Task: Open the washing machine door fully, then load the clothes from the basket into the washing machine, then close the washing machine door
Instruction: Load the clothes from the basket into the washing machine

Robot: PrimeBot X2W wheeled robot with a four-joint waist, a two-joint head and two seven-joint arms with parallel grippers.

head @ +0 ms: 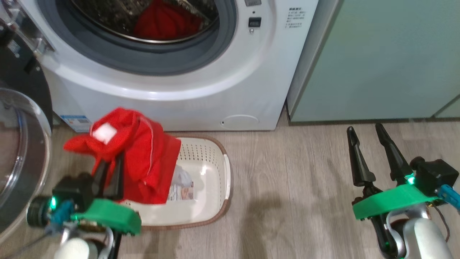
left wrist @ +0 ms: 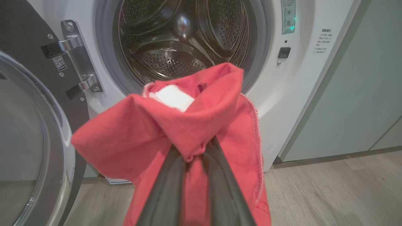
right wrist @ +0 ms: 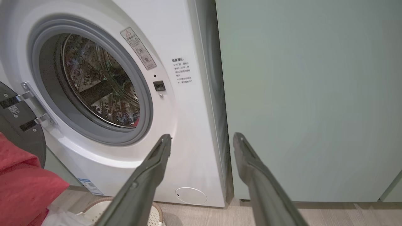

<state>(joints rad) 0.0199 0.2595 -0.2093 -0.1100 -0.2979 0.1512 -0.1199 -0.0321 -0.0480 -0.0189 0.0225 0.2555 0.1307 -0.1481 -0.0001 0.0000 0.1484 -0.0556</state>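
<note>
The left claw is gripping the clothes above the basket, the washing machine drum lying straight ahead and higher, while the right claw is gaping empty farther away.

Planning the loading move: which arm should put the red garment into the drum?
Left. The left end effector is shut on the red garment above the basket, facing the open drum. The right end effector is open and empty.

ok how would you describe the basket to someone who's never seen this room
Find the big white washing machine; on the floor right in front of it sits the basket. It is a cream, hole-dotted plastic tub with a brown rim, partly hidden by the red clothes.
</note>
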